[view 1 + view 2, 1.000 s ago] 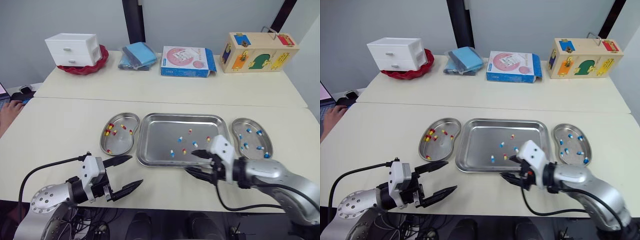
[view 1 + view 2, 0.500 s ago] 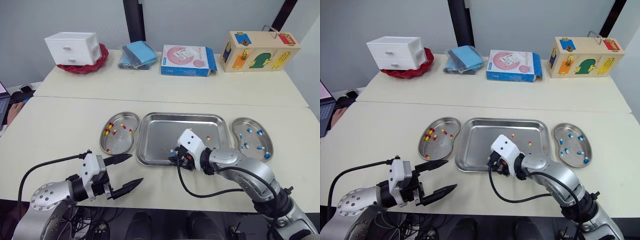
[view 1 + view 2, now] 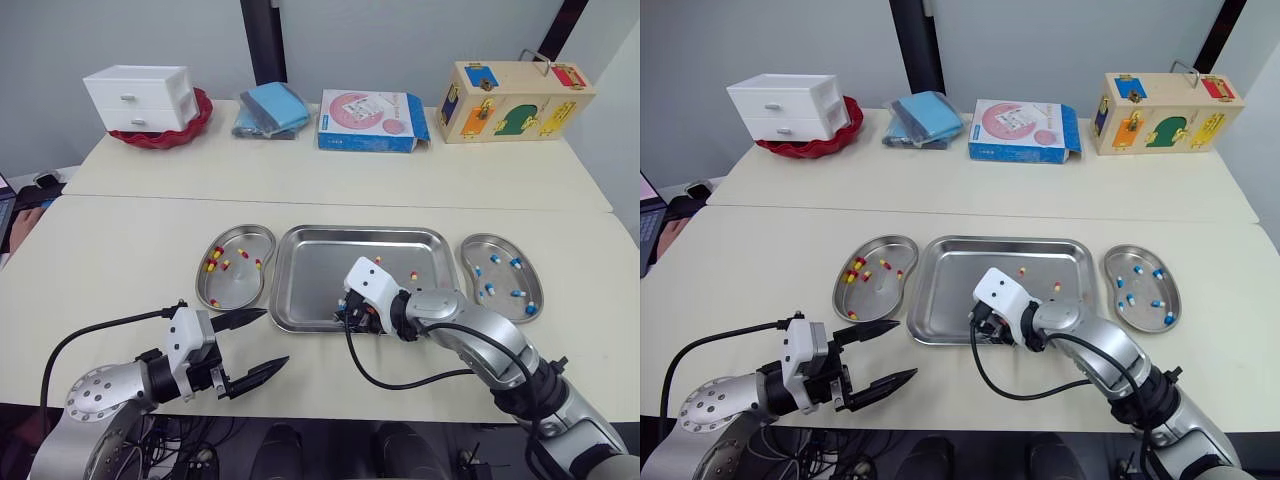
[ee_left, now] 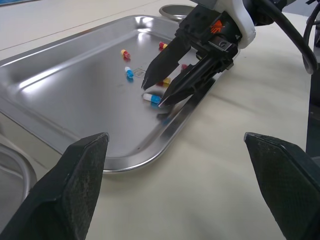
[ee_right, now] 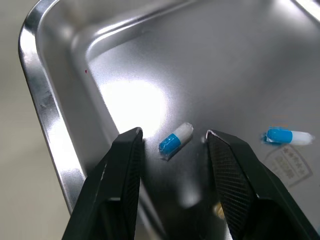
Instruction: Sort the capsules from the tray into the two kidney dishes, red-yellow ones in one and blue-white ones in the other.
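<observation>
**A:** Where is the right gripper (image 5: pixel 171 134)?

**B:** It is low in the tray's (image 3: pixel 320 270) 7 o'clock corner. Its fingers (image 5: pixel 125 170) are spread to either side of a blue-white capsule (image 5: pixel 176 141) and are not touching it. One fingertip stands just beside the sloping wall, so that side is tight.

**A:** Is there open room?

**B:** The 10 o'clock corner of the tray is bare. The left gripper (image 3: pixel 276 337) hovers over the table (image 3: pixel 130 250) at the tray's 7 o'clock, well apart from it, with its fingers wide and holding nothing.

**A:** And the dishes?

**B:** The left dish (image 3: pixel 240 287) is at 9 o'clock and holds red-yellow capsules (image 3: pixel 212 265). The right dish (image 3: pixel 505 308) is at 3 o'clock and holds blue-white ones. Each sits just beside the tray.

**A:** Is anything hidden?

**B:** From the head views, the right gripper's body partly covers the capsule it straddles. A yellowish bit sits behind one finger, and I cannot tell what it is.
</observation>
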Tool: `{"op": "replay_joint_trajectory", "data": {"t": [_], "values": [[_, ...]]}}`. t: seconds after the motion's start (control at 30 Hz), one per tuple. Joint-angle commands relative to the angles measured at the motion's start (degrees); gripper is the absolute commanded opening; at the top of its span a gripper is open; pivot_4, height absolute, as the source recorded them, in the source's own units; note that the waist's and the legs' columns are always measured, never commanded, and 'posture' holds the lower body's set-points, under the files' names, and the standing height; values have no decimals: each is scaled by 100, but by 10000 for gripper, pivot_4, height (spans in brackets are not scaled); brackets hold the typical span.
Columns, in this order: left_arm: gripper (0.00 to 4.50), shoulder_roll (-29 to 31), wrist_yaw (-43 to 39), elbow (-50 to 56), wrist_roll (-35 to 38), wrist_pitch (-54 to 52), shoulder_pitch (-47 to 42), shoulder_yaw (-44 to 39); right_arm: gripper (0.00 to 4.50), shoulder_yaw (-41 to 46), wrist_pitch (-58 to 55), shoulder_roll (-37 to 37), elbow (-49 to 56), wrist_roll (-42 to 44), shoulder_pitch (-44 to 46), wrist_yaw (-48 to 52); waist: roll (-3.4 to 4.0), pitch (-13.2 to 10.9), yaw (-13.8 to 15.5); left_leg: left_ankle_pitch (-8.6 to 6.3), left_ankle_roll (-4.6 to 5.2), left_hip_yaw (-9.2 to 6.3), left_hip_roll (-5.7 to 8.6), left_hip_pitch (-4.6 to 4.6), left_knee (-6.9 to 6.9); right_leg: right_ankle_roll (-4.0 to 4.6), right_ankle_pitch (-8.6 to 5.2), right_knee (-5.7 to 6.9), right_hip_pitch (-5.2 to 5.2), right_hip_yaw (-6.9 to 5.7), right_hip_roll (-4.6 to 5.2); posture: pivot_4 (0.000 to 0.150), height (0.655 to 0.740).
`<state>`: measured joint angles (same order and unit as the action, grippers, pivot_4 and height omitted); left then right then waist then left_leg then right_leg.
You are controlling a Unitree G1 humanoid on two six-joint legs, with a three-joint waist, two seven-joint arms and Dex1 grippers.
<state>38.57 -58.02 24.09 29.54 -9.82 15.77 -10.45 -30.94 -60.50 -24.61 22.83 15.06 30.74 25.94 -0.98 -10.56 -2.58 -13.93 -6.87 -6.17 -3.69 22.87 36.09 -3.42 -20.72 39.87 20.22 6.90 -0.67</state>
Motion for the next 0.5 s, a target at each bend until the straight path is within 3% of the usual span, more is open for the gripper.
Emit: {"op": "replay_joint_trajectory", "data": {"t": [0.03, 0.13, 0.47, 0.5], "values": [[45000, -32, 13, 40, -34, 112, -7, 22, 22521, -142, 147, -23, -61, -150, 128, 170, 0, 0, -5, 0, 0, 0, 0, 0, 0, 0, 0, 0, 0, 0, 0, 1500, 7400], [45000, -62, 9, 7, -66, 143, -11, 42, 22521, -233, 229, -70, -158, -262, 201, 305, 0, 0, -17, 0, 0, 0, 0, 0, 0, 0, 0, 0, 0, -1, 0, 1500, 7400], [45000, -159, 21, -137, -185, 276, -38, 120, 148, -354, 545, -165, -341, -580, 292, 709, 0, 0, -33, 0, 0, -1, -1, -1, 0, 0, 0, 0, 0, -1, 0, 1500, 7400], [45000, -161, 24, -148, -193, 287, -47, 127, 148, -343, 587, -146, -351, -588, 301, 738, 0, 0, -35, 0, 0, 0, 0, -1, 0, 0, 0, 0, 0, 0, 0, 1500, 7400]]}}
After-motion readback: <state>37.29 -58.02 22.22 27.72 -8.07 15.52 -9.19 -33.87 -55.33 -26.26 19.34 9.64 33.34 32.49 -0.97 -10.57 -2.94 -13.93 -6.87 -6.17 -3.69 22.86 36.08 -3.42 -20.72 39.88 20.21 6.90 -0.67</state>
